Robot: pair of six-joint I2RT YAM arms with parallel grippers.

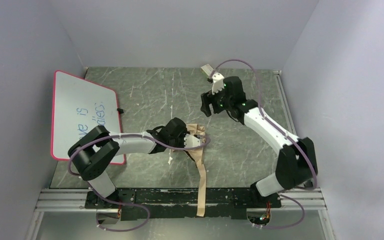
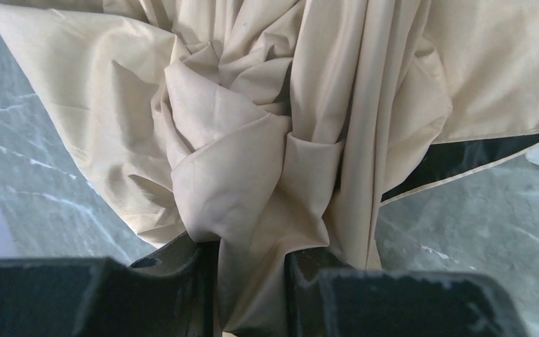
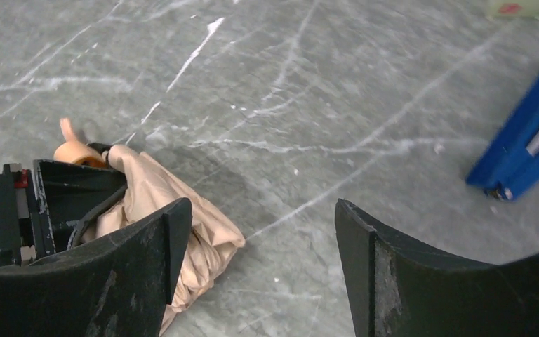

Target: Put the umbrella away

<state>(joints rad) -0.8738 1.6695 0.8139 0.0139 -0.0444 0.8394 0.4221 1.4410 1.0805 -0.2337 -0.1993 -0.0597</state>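
Table (image 1: 145,95), green and veined, carries a whiteboard (image 1: 82,115) at left and the umbrella (image 1: 196,130) mid-table (its strap (image 1: 200,185) trails over the near edge). Left gripper (image 2: 251,270) is clamped on the bunched fabric; right gripper (image 3: 263,210) hangs nearby, fingers apart.

Most of the umbrella (image 2: 253,140) cut off by left wrist view's edges, blue object (image 3: 505,161) cropped at right wrist view's right edge
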